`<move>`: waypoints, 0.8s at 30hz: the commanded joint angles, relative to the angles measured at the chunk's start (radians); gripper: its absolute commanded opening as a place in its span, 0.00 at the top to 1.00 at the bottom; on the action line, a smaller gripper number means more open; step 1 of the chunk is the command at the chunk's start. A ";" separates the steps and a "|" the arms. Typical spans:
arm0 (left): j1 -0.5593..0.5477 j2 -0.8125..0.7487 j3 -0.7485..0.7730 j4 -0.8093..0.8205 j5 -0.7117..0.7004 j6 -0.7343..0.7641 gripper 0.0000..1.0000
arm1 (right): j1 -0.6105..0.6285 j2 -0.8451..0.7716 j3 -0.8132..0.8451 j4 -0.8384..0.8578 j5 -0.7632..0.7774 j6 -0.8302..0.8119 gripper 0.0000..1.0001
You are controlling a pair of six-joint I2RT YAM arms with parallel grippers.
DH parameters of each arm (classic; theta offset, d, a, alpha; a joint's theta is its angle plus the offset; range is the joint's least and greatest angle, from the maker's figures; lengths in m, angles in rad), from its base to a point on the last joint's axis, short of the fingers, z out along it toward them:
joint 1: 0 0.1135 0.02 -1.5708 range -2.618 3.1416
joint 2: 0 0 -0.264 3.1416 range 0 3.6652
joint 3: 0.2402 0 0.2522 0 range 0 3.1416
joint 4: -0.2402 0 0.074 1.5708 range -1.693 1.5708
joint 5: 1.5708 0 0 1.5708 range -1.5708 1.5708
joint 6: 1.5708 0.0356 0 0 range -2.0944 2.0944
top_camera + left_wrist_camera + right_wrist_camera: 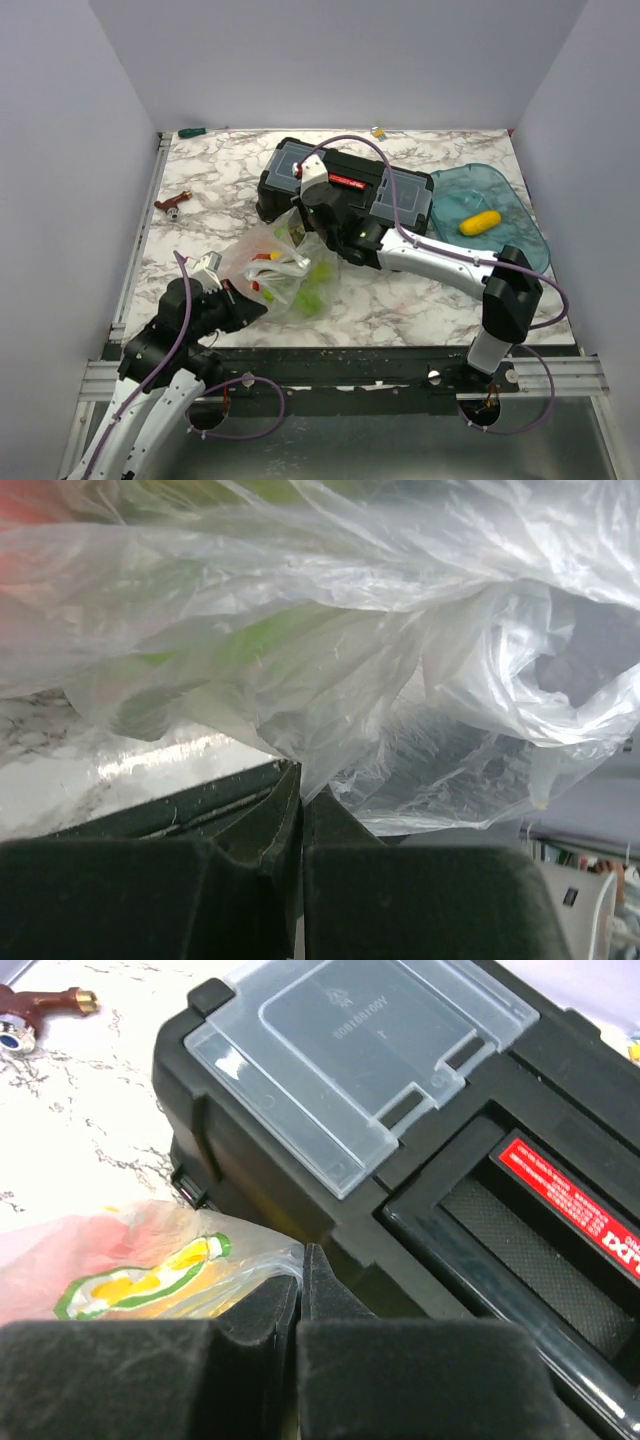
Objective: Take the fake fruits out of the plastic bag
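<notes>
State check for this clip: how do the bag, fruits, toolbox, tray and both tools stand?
left tool: shut on the bag's near side.
right tool: shut on the bag's far side.
bag: crumpled, pinched from both sides, not emptied.
fruits: several inside the bag.
yellow fruit: out of the bag, lying in the tray.
toolbox: lids shut.
tray: upright, holding only the yellow fruit.

"How many bags?"
"One plastic bag (292,272). The fake fruits (313,287) inside are too jumbled up to count."
"What else?"
"One black toolbox (402,198), one blue tray (528,250), one yellow fruit (480,222), one red tap (172,205)."
</notes>
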State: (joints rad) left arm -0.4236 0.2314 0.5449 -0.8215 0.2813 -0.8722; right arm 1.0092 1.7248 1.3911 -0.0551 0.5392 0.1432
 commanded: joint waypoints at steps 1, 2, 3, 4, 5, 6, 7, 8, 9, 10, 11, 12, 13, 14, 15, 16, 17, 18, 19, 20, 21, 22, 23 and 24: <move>-0.049 0.004 0.001 -0.094 0.085 0.026 1.00 | -0.008 0.026 0.093 -0.030 -0.057 -0.074 0.99; -0.054 0.004 0.000 -0.085 0.096 0.027 1.00 | -0.009 0.038 0.122 -0.055 -0.060 -0.076 0.99; -0.056 0.004 -0.004 -0.069 0.109 0.028 1.00 | -0.009 0.049 0.147 -0.083 -0.077 -0.081 0.98; -0.056 0.007 -0.005 -0.054 0.120 0.031 1.00 | -0.008 0.055 0.167 -0.114 -0.096 -0.079 0.93; -0.057 0.012 0.000 -0.044 0.128 0.036 0.95 | -0.008 0.057 0.176 -0.138 -0.111 -0.070 0.87; -0.058 0.016 0.011 -0.037 0.133 0.046 0.83 | -0.009 0.053 0.186 -0.173 -0.129 -0.052 0.82; -0.058 0.022 0.025 -0.035 0.133 0.060 0.70 | -0.008 0.041 0.191 -0.206 -0.145 -0.033 0.77; -0.059 0.031 0.048 -0.034 0.132 0.083 0.59 | -0.009 0.029 0.196 -0.248 -0.157 -0.010 0.73; -0.062 0.039 0.074 -0.039 0.128 0.102 0.49 | -0.007 0.009 0.195 -0.283 -0.168 0.010 0.69; -0.065 0.049 0.109 -0.044 0.117 0.131 0.43 | -0.007 -0.013 0.191 -0.318 -0.186 0.037 0.65; -0.065 0.057 0.138 -0.047 0.111 0.155 0.38 | -0.007 -0.045 0.180 -0.345 -0.213 0.060 0.59; -0.064 0.064 0.173 -0.044 0.108 0.186 0.35 | -0.007 -0.075 0.163 -0.362 -0.243 0.074 0.51; -0.065 0.072 0.211 -0.042 0.100 0.215 0.32 | -0.007 -0.109 0.143 -0.379 -0.280 0.086 0.47; -0.066 0.079 0.248 -0.043 0.089 0.249 0.28 | -0.006 -0.139 0.126 -0.390 -0.301 0.100 0.40; -0.065 0.090 0.295 -0.046 0.076 0.293 0.25 | -0.006 -0.174 0.102 -0.395 -0.323 0.115 0.35; -0.066 0.102 0.343 -0.054 0.058 0.335 0.24 | -0.006 -0.210 0.083 -0.400 -0.333 0.125 0.28; -0.066 0.122 0.409 -0.070 0.030 0.385 0.21 | -0.006 -0.237 0.062 -0.405 -0.333 0.146 0.23; -0.065 0.138 0.455 -0.081 -0.008 0.418 0.19 | -0.006 -0.266 0.048 -0.412 -0.313 0.173 0.15; -0.065 0.155 0.504 -0.087 -0.045 0.452 0.16 | -0.007 -0.287 0.033 -0.422 -0.290 0.217 0.06; -0.066 0.169 0.531 -0.081 -0.083 0.476 0.14 | -0.007 -0.307 0.023 -0.430 -0.267 0.262 0.00; -0.066 0.184 0.545 -0.062 -0.103 0.501 0.11 | -0.006 -0.318 0.017 -0.448 -0.259 0.311 0.00; -0.065 0.201 0.547 -0.040 -0.120 0.515 0.07 | -0.007 -0.324 0.022 -0.472 -0.266 0.360 0.00; -0.065 0.219 0.545 -0.011 -0.130 0.525 0.02 | -0.008 -0.324 0.026 -0.494 -0.280 0.402 0.00; -0.065 0.244 0.539 0.018 -0.130 0.534 0.01 | -0.008 -0.325 0.028 -0.516 -0.306 0.463 0.00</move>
State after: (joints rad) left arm -0.4866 0.3958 1.0809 -0.8566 0.2588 -0.4725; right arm 1.0050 1.3994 1.4368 -0.4557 0.2733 0.3874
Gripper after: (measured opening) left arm 0.942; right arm 0.998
